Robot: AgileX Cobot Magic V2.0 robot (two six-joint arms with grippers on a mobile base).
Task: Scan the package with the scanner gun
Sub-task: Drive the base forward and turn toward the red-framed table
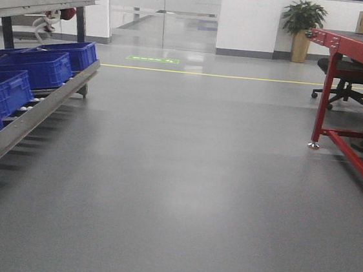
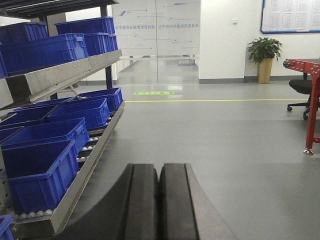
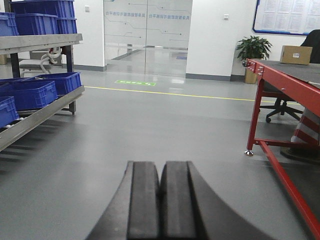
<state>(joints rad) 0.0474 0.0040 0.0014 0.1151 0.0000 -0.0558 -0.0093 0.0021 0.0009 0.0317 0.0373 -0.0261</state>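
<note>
- Left gripper (image 2: 160, 175): black pads pressed together, nothing between them, over grey floor
- Right gripper (image 3: 160, 172): pads likewise closed, holding nothing
- Package (image 3: 296, 54): tan cardboard box on the far end of the red table (image 1: 337, 43), well apart from both grippers; label too small to tell
- Blue bins (image 2: 37, 172): rows on the metal rack (image 2: 60, 75), left side
- Potted plant (image 3: 253, 50): against the white wall, near the table's end

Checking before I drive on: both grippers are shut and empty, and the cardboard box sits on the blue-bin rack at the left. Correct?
One detail is wrong. The left gripper and right gripper are shut and empty, but the cardboard box sits on the red table at the right, not on the blue-bin rack. The right wrist view shows this.
</note>
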